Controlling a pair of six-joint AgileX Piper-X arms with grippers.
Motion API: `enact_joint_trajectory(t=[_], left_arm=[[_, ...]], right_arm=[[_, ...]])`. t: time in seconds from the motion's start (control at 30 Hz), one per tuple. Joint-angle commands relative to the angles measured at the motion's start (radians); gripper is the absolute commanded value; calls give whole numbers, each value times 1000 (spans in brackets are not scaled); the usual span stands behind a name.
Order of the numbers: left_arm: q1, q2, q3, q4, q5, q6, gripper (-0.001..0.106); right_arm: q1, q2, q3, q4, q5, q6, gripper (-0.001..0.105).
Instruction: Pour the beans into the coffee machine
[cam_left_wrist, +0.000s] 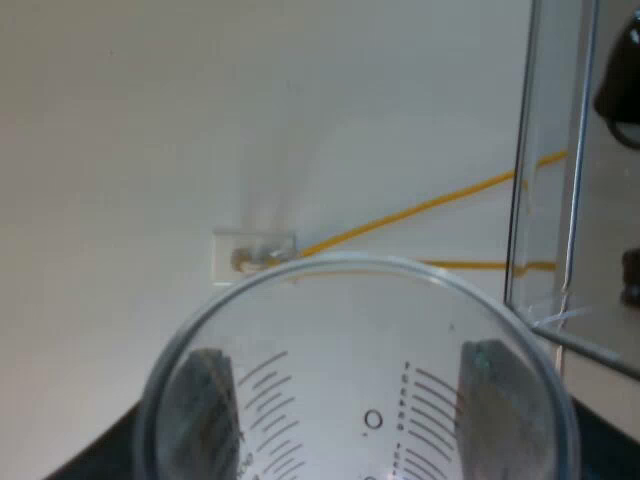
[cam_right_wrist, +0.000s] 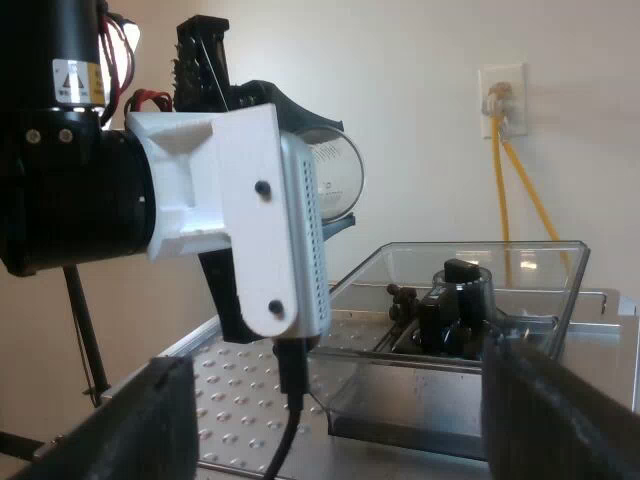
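My left gripper (cam_left_wrist: 350, 410) is shut on the clear measuring glass (cam_left_wrist: 360, 340); its dark fingers (cam_left_wrist: 200, 400) show through the marked wall. I see no beans in the glass. The right wrist view has the left arm close by, holding the measuring glass (cam_right_wrist: 335, 175) tipped on its side, up beside the clear bean hopper (cam_right_wrist: 470, 300). The hopper is open on top of the espresso machine (cam_right_wrist: 240, 390), with a black knob and a few dark beans (cam_right_wrist: 402, 296) inside. My right gripper (cam_right_wrist: 340, 430) stands open near the machine's top, with nothing between its fingers.
The hopper's clear wall (cam_left_wrist: 545, 200) rises close beside the glass. On the pale wall behind are a socket (cam_right_wrist: 500, 95) and a yellow cable (cam_right_wrist: 520, 190). The machine's top is perforated metal.
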Motion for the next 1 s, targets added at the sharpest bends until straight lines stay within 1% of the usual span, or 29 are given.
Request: enact_joint_trajectory(t=[0.03,0.13,0.2,0.23,0.27,0.3,0.37,0.5,0.53,0.57,0.6,0.67,0.8,0.87,0.9,1.0], left_arm=[[-5,-3,-6,-12,-6,73,40],[-5,-3,-6,-12,12,81,40],[-5,-3,-6,-12,30,101,40],[-5,0,-6,-12,40,118,40],[-5,0,-6,-12,55,153,40],[-5,3,-6,-12,60,164,40],[-5,10,-6,-12,63,217,40],[-5,20,-6,-12,63,222,40],[-5,21,-6,-12,63,234,40],[-5,22,-6,-12,60,257,40],[-5,22,-6,-12,60,266,40],[-5,22,-6,-12,60,323,40],[-5,22,-6,-12,63,368,36],[-5,22,-6,-12,63,417,35],[-5,22,-6,-12,63,427,35],[-5,22,-6,-12,63,500,35]], right_arm=[[2,-12,-7,0,-2,-3,62],[2,-12,-7,5,-2,-3,62],[2,-12,-7,21,-2,-3,62],[2,-12,-7,25,-2,-3,62],[2,-12,-7,31,-2,-3,62],[2,-12,-7,31,-2,-3,62],[2,-12,-7,32,-2,-3,62],[2,-12,-7,32,-3,-3,62],[2,-12,-7,32,-3,-3,62],[2,-12,-7,32,-3,-3,62],[2,-12,-7,32,-3,-3,62],[2,-12,-7,32,-3,-3,62],[2,-12,-7,32,-3,-3,62],[2,-12,-7,32,-9,6,62],[2,-12,-7,32,-11,8,62],[2,-12,-7,32,-11,21,62]])
